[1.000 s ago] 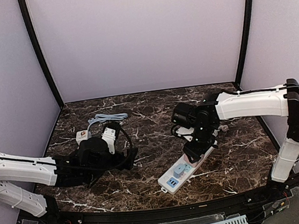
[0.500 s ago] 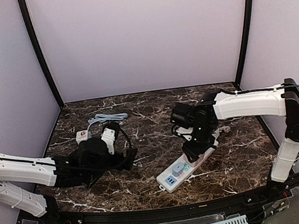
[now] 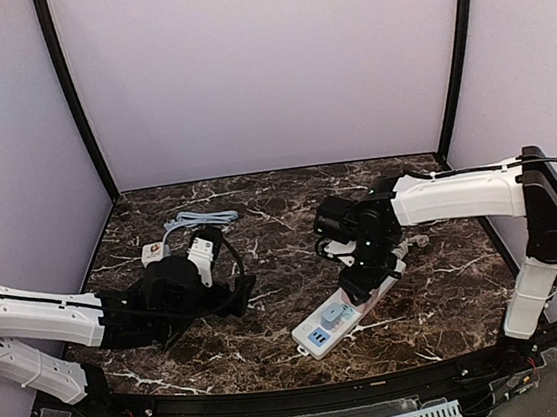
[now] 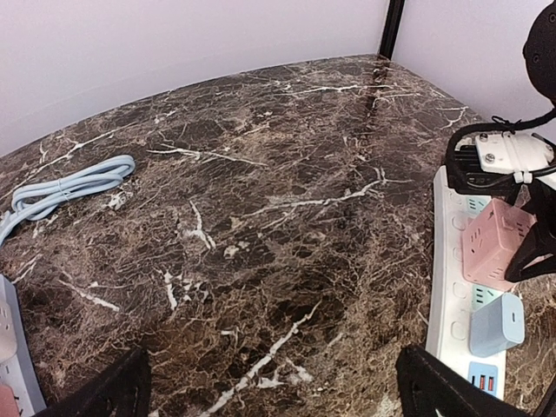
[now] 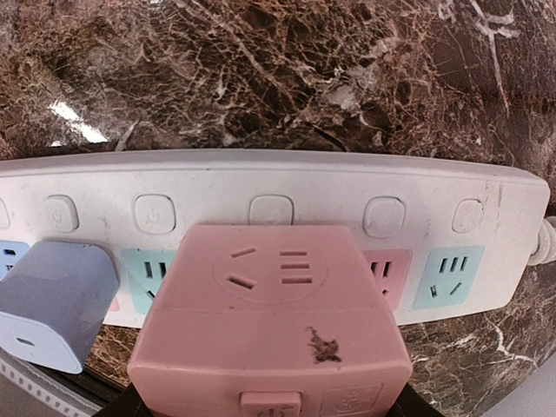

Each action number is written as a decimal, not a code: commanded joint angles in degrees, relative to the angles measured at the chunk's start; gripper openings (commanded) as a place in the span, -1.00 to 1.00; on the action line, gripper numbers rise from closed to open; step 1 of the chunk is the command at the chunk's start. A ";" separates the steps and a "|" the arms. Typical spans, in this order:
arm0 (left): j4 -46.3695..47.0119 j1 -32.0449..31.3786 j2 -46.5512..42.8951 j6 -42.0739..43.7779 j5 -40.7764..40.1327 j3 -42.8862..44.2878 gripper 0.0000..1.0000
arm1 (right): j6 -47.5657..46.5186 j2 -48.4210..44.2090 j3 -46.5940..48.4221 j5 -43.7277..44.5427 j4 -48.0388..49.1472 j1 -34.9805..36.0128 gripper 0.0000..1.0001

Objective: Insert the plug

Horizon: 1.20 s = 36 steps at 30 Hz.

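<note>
The right gripper is closed around the pink cube plug. Only dark slivers of its fingers show at either lower corner of the cube, so the grip is read mostly from how the cube fills the space between them. The cube sits over the white power strip, which lies crosswise just beyond the fingertips on the marble table. The cube's far face meets the socket row, but whether its pins are fully seated cannot be told, since the body hides them. A teal socket shows beside one flank of the cube and a pink socket beside the other. The strip's row of switch buttons runs just past the cube's far edge. A pale blue charger stands plugged into the strip to the outside of the fingers, close to the cube but apart from it. The left gripper is held well above the table with its fingers spread wide and nothing between them. Only bare marble lies ahead of them. The strip and the gripped cube lie well off to the outside of one finger, and a coiled light blue cable lies far ahead beyond the other.
</note>
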 commanded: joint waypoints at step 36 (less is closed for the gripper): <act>1.01 0.15 -1.69 1.17 2.50 -1.61 0.97 | 2.55 3.77 -0.03 0.03 2.42 -0.59 -0.86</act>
